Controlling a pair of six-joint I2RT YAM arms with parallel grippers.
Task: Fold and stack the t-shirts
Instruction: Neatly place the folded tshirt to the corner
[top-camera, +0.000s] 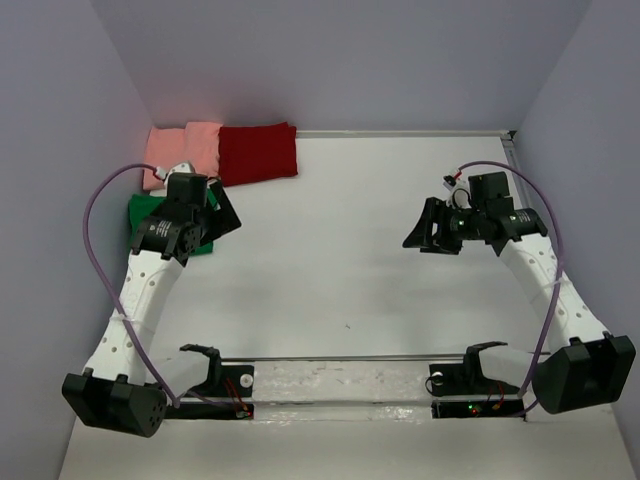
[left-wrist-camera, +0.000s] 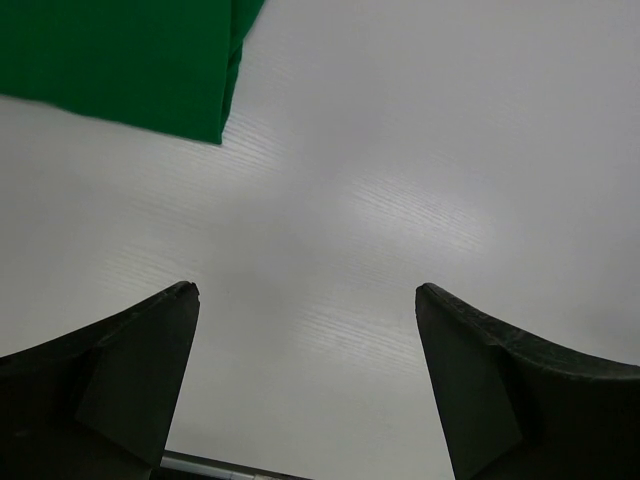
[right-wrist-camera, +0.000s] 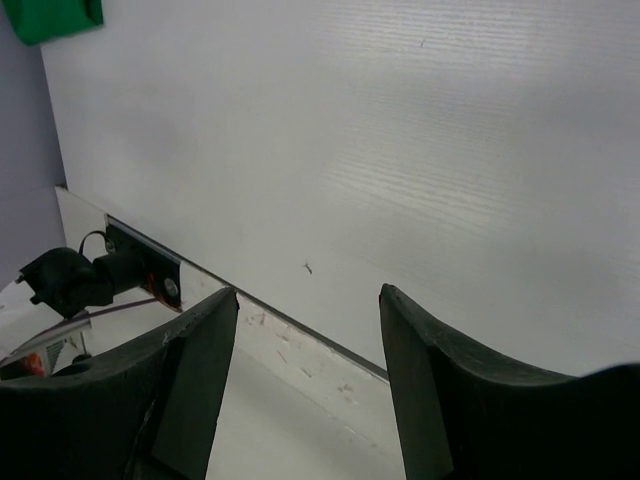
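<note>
A folded dark red t-shirt (top-camera: 258, 152) lies at the back left of the white table, with a salmon-pink t-shirt (top-camera: 185, 150) touching its left side. The green t-shirt (top-camera: 143, 213) lies folded in front of the pink one, partly hidden under my left arm. My left gripper (top-camera: 228, 212) hovers just right of the green shirt, open and holding nothing. In the left wrist view the green t-shirt's (left-wrist-camera: 120, 60) corner sits top left, away from the open left gripper (left-wrist-camera: 307, 290). My right gripper (top-camera: 420, 232) hangs open over the right half of the table; the right wrist view shows this gripper (right-wrist-camera: 308, 292) holding nothing and the green t-shirt (right-wrist-camera: 50, 18) far off.
Grey walls close in the table on the left, back and right. A metal rail (top-camera: 340, 358) with the arm mounts (top-camera: 215, 375) runs along the near edge. Purple cables (top-camera: 95, 200) loop beside each arm.
</note>
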